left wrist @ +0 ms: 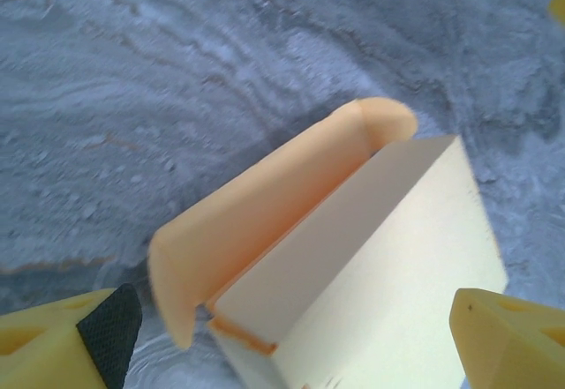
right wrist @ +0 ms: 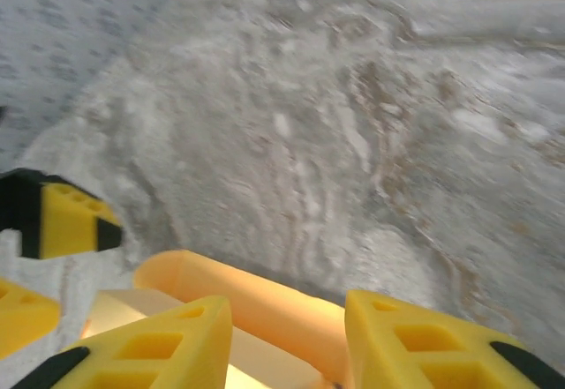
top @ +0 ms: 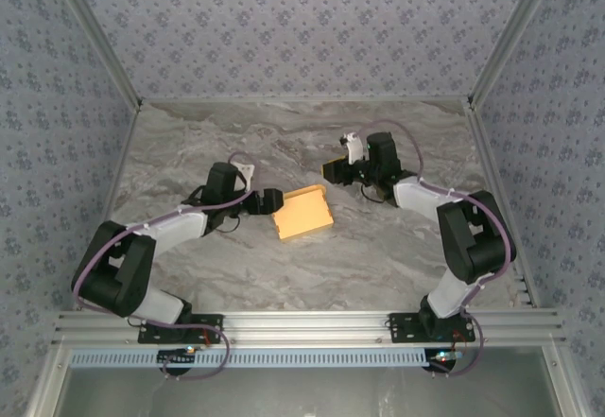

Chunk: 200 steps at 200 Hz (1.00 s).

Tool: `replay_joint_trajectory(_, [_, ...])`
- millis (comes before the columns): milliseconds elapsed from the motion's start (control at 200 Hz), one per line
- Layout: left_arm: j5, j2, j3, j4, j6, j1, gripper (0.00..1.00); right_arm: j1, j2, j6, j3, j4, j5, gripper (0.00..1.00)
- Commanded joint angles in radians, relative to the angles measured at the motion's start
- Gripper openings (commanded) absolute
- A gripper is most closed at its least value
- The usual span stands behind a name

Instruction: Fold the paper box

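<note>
The paper box lies mid-table, tan-yellow and partly folded. In the left wrist view the paper box shows a pale inner panel with a curled flap standing along its far edge. My left gripper is at the box's left edge. It is open wide, and the box sits between its yellow fingers. My right gripper hovers just beyond the box's far right corner. Its fingers are parted above the curled flap, holding nothing.
The marble tabletop is bordered by patterned walls at the back and sides and a metal rail at the near edge. In the right wrist view the left gripper's fingertips show at the left.
</note>
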Motion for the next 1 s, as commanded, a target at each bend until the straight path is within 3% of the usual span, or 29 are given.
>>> replay_joint_trajectory(0, [-0.058, -0.029, 0.025, -0.128, -0.032, -0.002, 0.91, -0.022, 0.064, -0.061, 0.167, -0.403, 0.076, 0.45])
replay_joint_trajectory(225, [0.018, 0.035, 0.051, -0.172, -0.157, -0.006, 0.90, -0.018, 0.340, 0.014, 0.502, -0.857, 0.074, 0.49])
replay_joint_trajectory(565, [0.038, 0.080, 0.067, -0.165, -0.169, -0.019, 0.90, 0.000, 0.500, 0.044, 0.589, -0.916, -0.086, 0.45])
replay_joint_trajectory(780, [0.049, 0.098, 0.081, -0.173, -0.178, -0.019, 0.90, -0.002, 0.493, 0.072, 0.572, -0.915, -0.168, 0.46])
replay_joint_trajectory(994, [0.016, 0.005, 0.094, -0.308, -0.109, -0.012, 0.91, -0.027, 0.260, 0.389, 0.337, -0.847, -0.081, 0.52])
